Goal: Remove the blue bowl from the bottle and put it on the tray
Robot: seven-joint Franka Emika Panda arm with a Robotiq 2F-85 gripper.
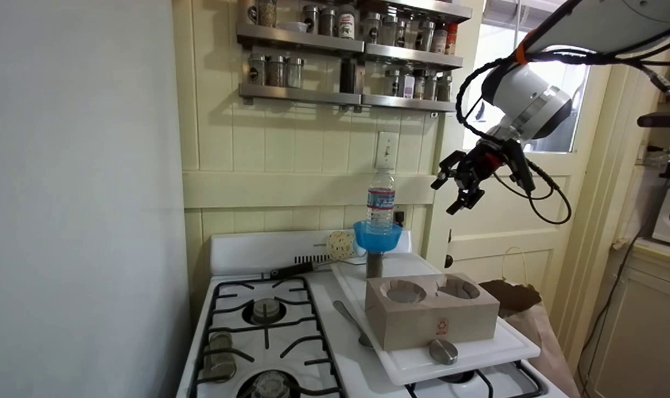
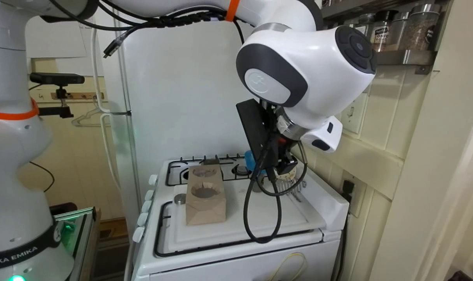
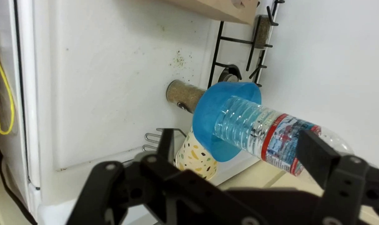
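Note:
The bright blue bowl rests on top of an upright spice jar at the back of the stove. The clear bottle, with a red and blue label, stands upright inside the bowl; it also shows in the wrist view. The tray is a beige block with two round hollows, on a white board in front of them; it shows in both exterior views. My gripper is open and empty, apart from the bottle, at about label height. In an exterior view the arm partly hides the bowl.
A speckled utensil holder and a whisk-like wire tool lie behind the bowl. A spoon lies left of the tray. A silver disc is at the tray's front. Burner grates and wall shelves are nearby.

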